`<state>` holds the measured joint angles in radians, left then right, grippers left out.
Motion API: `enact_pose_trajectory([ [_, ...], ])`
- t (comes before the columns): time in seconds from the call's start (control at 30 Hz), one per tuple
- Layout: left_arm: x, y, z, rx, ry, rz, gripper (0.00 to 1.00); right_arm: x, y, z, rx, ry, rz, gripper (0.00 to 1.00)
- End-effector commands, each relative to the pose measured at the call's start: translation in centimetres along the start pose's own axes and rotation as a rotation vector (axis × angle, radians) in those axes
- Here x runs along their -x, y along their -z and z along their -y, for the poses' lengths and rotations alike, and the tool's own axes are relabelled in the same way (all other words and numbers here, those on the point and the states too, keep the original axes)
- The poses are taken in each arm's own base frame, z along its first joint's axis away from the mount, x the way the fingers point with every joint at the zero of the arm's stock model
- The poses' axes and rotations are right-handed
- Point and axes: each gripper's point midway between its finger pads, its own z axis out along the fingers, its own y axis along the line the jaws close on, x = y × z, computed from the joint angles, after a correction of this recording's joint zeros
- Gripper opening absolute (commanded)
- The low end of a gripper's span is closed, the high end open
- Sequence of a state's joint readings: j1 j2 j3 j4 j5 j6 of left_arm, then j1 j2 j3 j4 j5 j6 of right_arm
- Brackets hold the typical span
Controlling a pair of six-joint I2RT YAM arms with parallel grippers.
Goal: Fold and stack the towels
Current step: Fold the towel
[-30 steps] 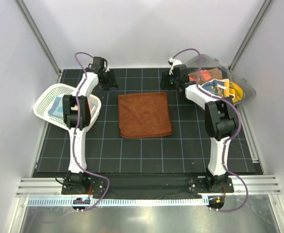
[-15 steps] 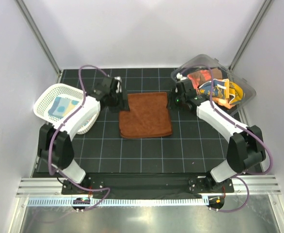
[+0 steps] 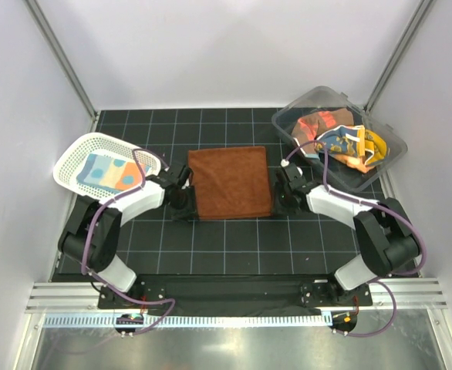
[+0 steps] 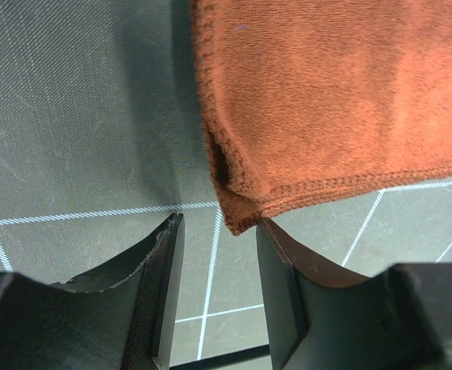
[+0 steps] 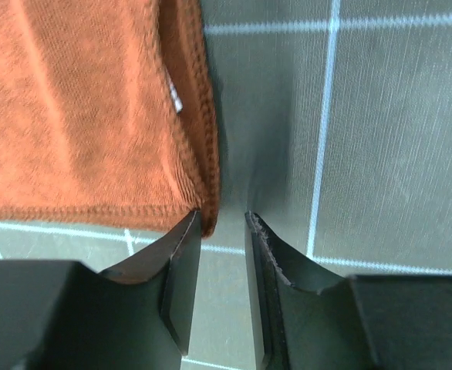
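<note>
A plain rust-brown towel (image 3: 230, 183) lies flat on the black grid mat. My left gripper (image 3: 184, 205) sits low at its near-left corner. In the left wrist view that corner (image 4: 237, 216) pokes into the mouth of the open left gripper (image 4: 217, 235) and touches the right finger's tip. My right gripper (image 3: 285, 203) is at the near-right corner. In the right wrist view the towel's corner (image 5: 207, 202) rests against the left finger's tip, and the right gripper (image 5: 222, 227) stands narrowly open. More towels (image 3: 340, 139), orange, yellow and blue, lie in the clear bin. A spotted towel (image 3: 106, 171) lies in the basket.
The white mesh basket (image 3: 70, 158) stands at the left edge of the mat, close behind my left arm. The clear plastic bin (image 3: 389, 141) stands at the back right, beside my right arm. Grey walls and metal posts close in the mat on three sides.
Both arms have swung from the towel's far corners down to its near corners. Both pairs of jaws have narrowed. The towel's far-left corner, hidden half a second ago, is in view again.
</note>
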<state>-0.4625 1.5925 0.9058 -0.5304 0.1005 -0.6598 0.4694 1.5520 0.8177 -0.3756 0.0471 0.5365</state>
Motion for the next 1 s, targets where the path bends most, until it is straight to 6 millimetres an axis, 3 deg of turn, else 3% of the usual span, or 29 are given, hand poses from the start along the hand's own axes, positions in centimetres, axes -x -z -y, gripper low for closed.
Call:
enact_pose_trajectory([
  [0.0, 1.0, 0.1, 0.0, -0.001, 0.027, 0.065, 0.46, 0.1, 0.6, -0.4, 0.025, -0.032, 0.072, 0.36],
  [0.13, 0.7, 0.9, -0.4, 0.018, 0.021, 0.067, 0.45, -0.1, 1.2, -0.4, 0.034, -0.037, 0.087, 0.35],
  [0.23, 1.9, 3.1, -0.2, 0.027, 0.007, 0.122, 0.47, 0.7, 2.4, -0.8, 0.04, -0.043, 0.103, 0.35],
  [0.27, 3.3, 4.0, -0.2, 0.045, 0.008, 0.178, 0.5, 1.5, 3.4, -1.2, 0.051, -0.051, 0.125, 0.34],
  [0.4, 5.6, 6.0, 1.6, -0.011, 0.027, 0.264, 0.52, 3.7, 5.1, -2.3, 0.075, -0.097, 0.182, 0.34],
  [0.63, 6.5, 2.5, 3.0, -0.027, 0.067, 0.206, 0.45, 5.9, 4.1, -3.2, 0.055, -0.1, 0.206, 0.34],
  [0.8, 5.8, 0.0, 2.5, 0.008, 0.079, 0.135, 0.42, 5.8, 2.3, -3.8, 0.055, -0.094, 0.163, 0.34],
  [0.97, 4.8, -0.7, 1.6, 0.036, 0.077, 0.104, 0.4, 5.1, 1.2, -3.4, 0.034, -0.101, 0.141, 0.34],
])
